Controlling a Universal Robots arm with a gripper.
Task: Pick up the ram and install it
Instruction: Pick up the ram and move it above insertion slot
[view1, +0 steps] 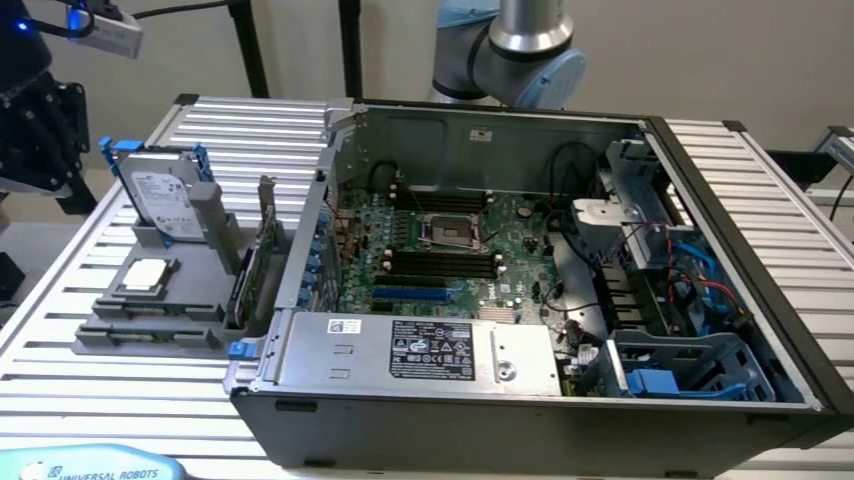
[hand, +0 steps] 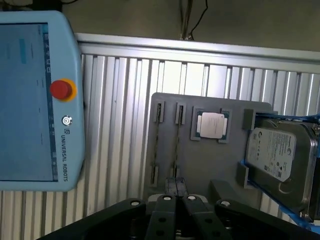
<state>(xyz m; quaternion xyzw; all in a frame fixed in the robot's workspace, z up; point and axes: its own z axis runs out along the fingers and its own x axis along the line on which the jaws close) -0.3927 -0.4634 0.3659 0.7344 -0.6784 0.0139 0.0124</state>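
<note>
Two rams sit edge-up in their tray (hand: 210, 170). Our tool (hand: 176, 189) hovers above it, fingers together. We judge this the pickup step; a grasp needs them apart.

The words UNIVERSAL ROBOTS stand in dark capitals on the pale blue teach pendant (hand: 67, 65), on the strip of casing beside its screen (hand: 22, 100) and near the red button (hand: 61, 89). The same words can be read on the pendant where it lies on the bench at the exterior view's left. The labels on the power supply (view1: 320, 350) and on the hard drive (hand: 277, 155) carry print too fine to read.
</note>
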